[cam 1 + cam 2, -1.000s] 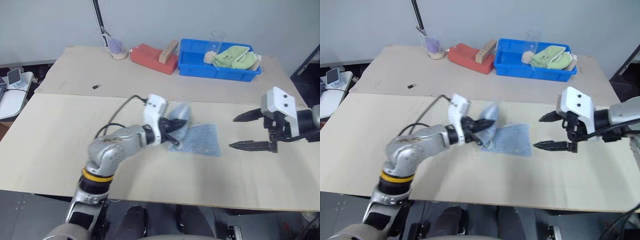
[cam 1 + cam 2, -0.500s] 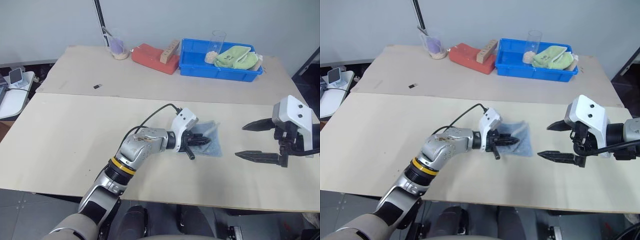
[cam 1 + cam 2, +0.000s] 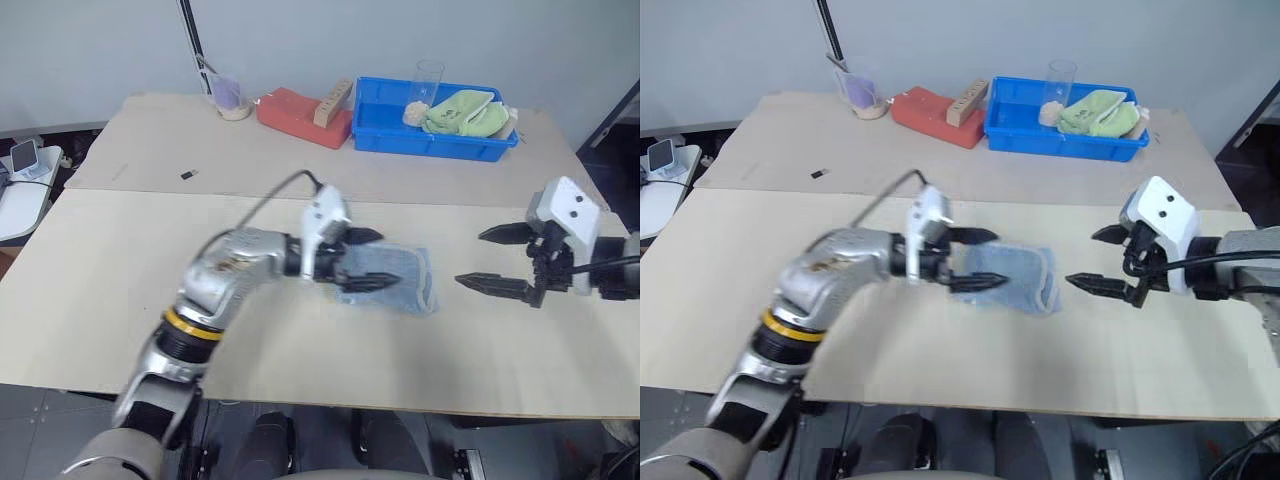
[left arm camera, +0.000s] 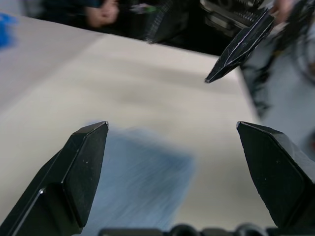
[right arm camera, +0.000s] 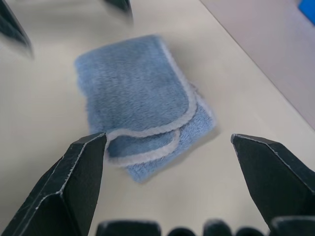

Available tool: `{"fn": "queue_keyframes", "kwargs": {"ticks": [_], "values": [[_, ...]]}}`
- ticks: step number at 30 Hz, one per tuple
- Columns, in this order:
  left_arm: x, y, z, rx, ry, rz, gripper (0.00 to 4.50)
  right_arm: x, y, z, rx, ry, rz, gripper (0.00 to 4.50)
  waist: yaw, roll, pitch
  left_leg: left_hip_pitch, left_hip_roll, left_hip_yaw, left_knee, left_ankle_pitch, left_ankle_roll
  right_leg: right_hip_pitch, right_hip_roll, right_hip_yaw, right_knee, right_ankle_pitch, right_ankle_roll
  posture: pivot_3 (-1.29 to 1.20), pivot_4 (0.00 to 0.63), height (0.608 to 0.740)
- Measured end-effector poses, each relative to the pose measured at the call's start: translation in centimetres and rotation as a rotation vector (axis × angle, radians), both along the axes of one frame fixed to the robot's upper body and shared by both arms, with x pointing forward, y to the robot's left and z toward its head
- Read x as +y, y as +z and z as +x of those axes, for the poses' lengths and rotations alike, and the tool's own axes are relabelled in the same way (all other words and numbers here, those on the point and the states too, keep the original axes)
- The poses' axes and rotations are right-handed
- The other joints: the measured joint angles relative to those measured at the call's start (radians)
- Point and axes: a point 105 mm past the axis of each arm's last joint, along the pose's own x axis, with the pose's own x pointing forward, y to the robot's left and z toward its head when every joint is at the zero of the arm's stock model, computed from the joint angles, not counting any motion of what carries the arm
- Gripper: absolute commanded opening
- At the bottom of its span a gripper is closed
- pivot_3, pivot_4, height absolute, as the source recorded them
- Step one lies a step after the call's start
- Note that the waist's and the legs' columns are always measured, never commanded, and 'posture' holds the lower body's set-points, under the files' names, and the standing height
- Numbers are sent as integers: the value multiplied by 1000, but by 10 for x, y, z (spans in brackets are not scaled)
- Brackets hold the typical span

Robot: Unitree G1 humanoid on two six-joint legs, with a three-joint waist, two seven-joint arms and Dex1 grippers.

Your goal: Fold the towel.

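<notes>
The light blue towel [image 3: 402, 281] lies folded on the table, its whitish edging curving along the doubled layers [image 5: 147, 105]. My left gripper [image 3: 368, 260] hovers over the towel's left end, pointing right, open with nothing between its fingers [image 4: 78, 167]. My right gripper [image 3: 488, 259] stands open to the right of the towel, a short gap away, pointing at it. Its fingers [image 5: 74, 177] frame the towel without touching it, and one of them [image 4: 241, 44] shows beyond the towel in the left wrist view.
At the back of the table stand a blue bin [image 3: 400, 140] holding a light green cloth [image 3: 462, 112] and a clear glass [image 3: 428, 80], a red block [image 3: 300, 112] and a cup [image 3: 230, 97]. A small dark item [image 3: 187, 175] lies at the back left.
My left gripper carried the towel's raised end over to the right, let go, opened wide and drew back left. The towel now lies folded flat. The right gripper stays open and shifted slightly.
</notes>
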Motion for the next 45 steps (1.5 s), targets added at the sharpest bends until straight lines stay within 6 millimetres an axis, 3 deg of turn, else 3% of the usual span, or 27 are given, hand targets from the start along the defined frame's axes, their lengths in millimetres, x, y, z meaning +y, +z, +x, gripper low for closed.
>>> {"fn": "queue_keyframes", "kwargs": {"ticks": [5, 8, 14, 22, 25, 36, 42, 45], "values": [[66, 5, -11, -141, -37, 168, 4470, 14, -18, 27, -20, -99, 183, 4500, -5, 0, 0, -1, 0, 1, -1, 0, 0, 0, -1, 0, -1, 0, -1, 0, 150, 684], [90, 16, -20, -153, -25, 194, 4470, 16, -39, 44, 3, -185, 217, 4500, -1, 0, 0, -2, -1, 2, 0, 0, 0, 0, -2, 0, -1, 0, 0, 0, 150, 684], [102, 22, -48, -182, -49, 201, 4470, 5, -77, 60, 109, -285, 229, 4500, 6, 0, 0, -2, -2, 4, 0, 0, 0, 0, -2, 0, -1, 0, 0, 0, 150, 684], [104, 28, -72, -155, -106, 154, 4470, 7, -98, 67, 209, -307, 266, 4500, 0, 1, 0, -1, -1, 3, 0, 0, 0, 0, 0, 0, 0, 0, 0, 0, 150, 684], [107, 23, -75, -132, -110, 167, 4500, 12, -99, 68, 243, -294, 301, 3686, -6, 1, 0, -1, 0, 3, 0, 0, 0, 0, 0, -1, 0, 0, 0, 0, 150, 684], [100, 26, -66, -165, -28, 87, 4500, 22, -94, 72, 272, -220, 332, 18, -6, 1, 0, -1, -1, 3, 0, 0, 0, 0, -1, 0, 0, 0, 0, 0, 150, 684], [99, 22, -56, -162, 19, 43, 4500, 21, -78, 95, 188, -229, 363, 18, -9, 1, 0, 0, -1, 4, 0, 0, 0, 0, -1, 0, 1, 0, -1, 0, 150, 684], [99, 21, -52, -172, 30, 45, 4500, 5, -52, 129, 91, -344, 411, 18, -12, 1, 1, 0, -1, 5, -1, 0, 0, 0, -1, 0, 1, 1, -1, 0, 150, 684]]}}
